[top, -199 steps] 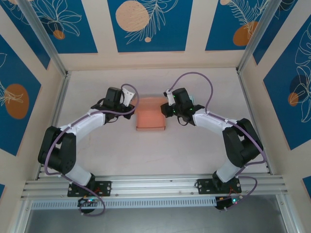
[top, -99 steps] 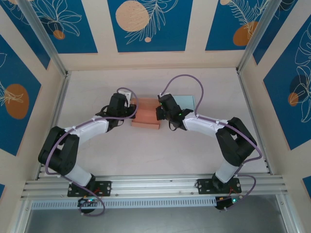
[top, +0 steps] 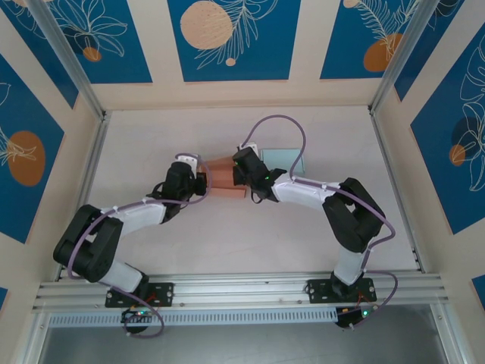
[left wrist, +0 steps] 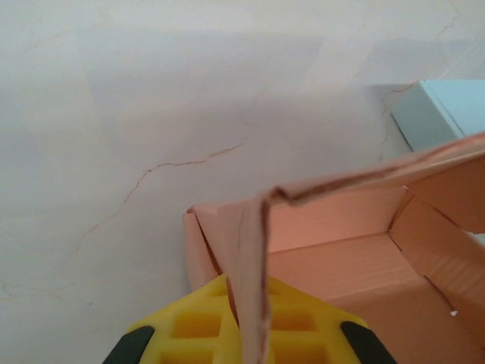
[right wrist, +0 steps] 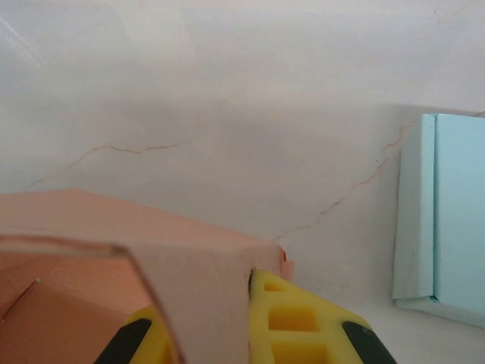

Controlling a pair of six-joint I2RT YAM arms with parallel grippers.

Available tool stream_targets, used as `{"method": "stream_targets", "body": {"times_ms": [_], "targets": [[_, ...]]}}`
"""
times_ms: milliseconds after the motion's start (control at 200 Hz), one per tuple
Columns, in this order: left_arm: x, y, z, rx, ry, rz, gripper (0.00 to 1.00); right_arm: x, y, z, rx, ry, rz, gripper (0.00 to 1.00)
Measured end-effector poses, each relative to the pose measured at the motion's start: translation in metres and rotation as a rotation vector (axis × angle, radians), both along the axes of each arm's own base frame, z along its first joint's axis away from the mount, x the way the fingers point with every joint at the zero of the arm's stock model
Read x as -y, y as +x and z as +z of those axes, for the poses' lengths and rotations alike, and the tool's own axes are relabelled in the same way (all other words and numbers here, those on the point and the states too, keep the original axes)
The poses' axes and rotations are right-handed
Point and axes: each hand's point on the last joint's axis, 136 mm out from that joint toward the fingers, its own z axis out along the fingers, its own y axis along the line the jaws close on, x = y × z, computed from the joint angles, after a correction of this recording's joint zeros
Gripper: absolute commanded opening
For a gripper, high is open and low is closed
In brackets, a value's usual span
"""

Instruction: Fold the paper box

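Pale counter (top: 227,243), blue leaf-print panels (top: 227,38) all round the enclosure, and right in the middle of it, the salmon-pink paper box (top: 222,176). It looks noticeably narrower than a second ago! Back then it lay wide and flat between the two arms; now the right one has driven inward and the side walls are standing up. The left wrist view shows it nicely: open cavity, end wall up, one tall flap rising over the corner.

The left gripper (top: 198,182) is on the box's left side, jaws clamped shut on that tall flap, with the card running straight down between the yellow pads. The right gripper (top: 242,173) has just snapped closed on the opposite wall, pink card folded over against its pad.

So both sides are pinched and the right one is pulled in. By my read, the walls are being formed, but the fold is not finished and the flaps look loose.

Just beyond the right gripper sits a pale blue box (top: 284,161), apart from the action.
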Motion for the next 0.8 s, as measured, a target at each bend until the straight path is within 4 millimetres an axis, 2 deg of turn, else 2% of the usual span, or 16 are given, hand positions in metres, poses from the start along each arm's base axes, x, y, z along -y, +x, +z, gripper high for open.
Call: {"method": "stream_targets", "body": {"times_ms": [470,800], "targets": [[-0.007,0.003,-0.002,0.034,0.018,0.046,0.0,-0.013,0.004,0.008,0.002,-0.027,-0.031,0.06],[-0.011,0.011,-0.005,0.057,0.027,0.084,0.0,-0.023,0.007,0.007,0.01,0.033,-0.059,0.06]]}}
